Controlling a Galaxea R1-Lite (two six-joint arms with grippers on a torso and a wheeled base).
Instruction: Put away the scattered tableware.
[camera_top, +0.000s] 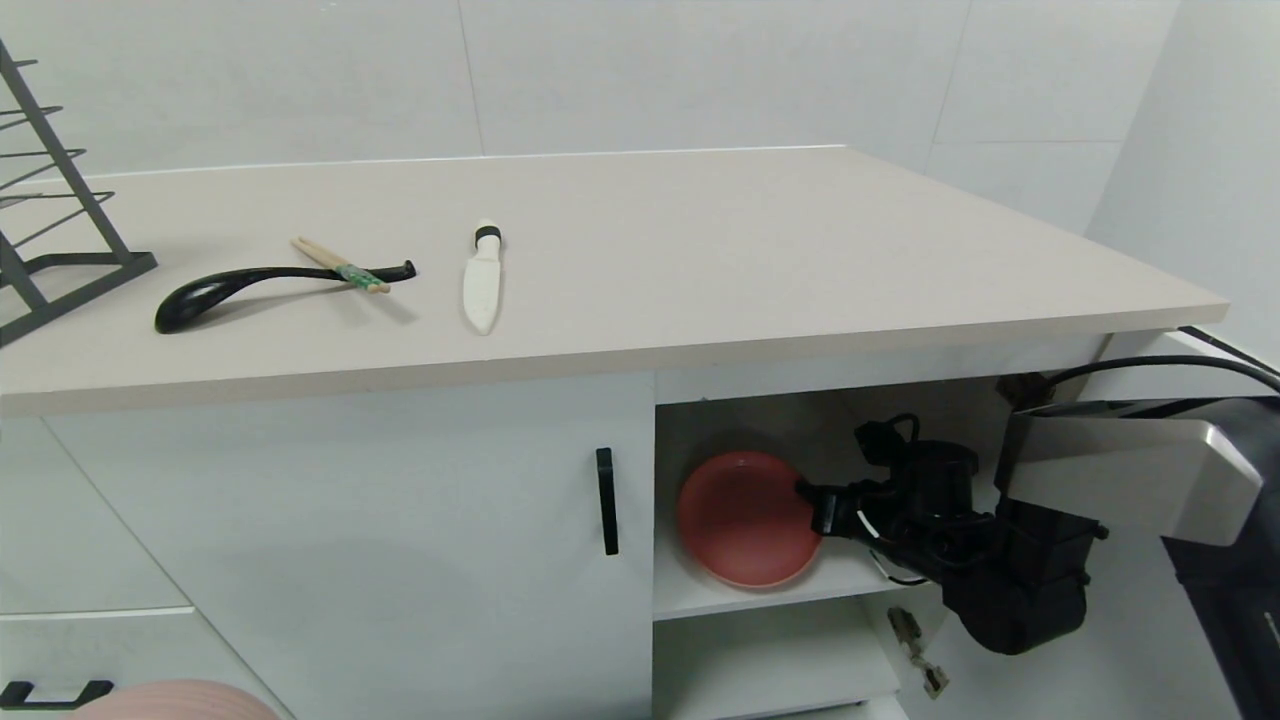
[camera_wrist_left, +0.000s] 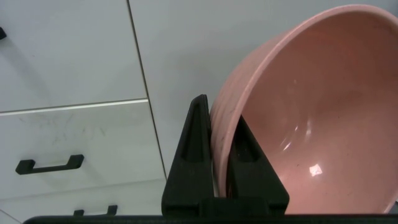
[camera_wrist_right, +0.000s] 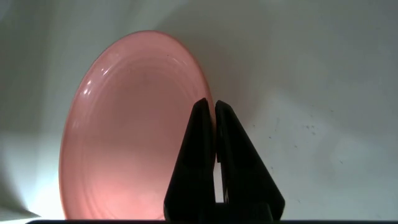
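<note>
Your right gripper (camera_wrist_right: 214, 109) is clamped on the rim of the pink plate (camera_wrist_right: 134, 130). The plate stands on edge, tilted, on the upper shelf (camera_top: 690, 598) of the open cabinet. A closed door with a black handle (camera_top: 605, 500) borders that opening on its left.

Your left gripper (camera_wrist_left: 219, 118) is clamped on the wall of a pink bowl (camera_wrist_left: 311, 106), in front of the drawer fronts (camera_wrist_left: 68, 130).

On the countertop (camera_top: 750, 230) lie a black spoon (camera_top: 230, 288), chopsticks (camera_top: 340, 265) crossing its handle, and a white knife (camera_top: 483, 275) near them. A wire rack (camera_top: 50, 200) stands at the left end.

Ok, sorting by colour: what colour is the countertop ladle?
Glossy black; the curved ladle shows best in head view.
</note>
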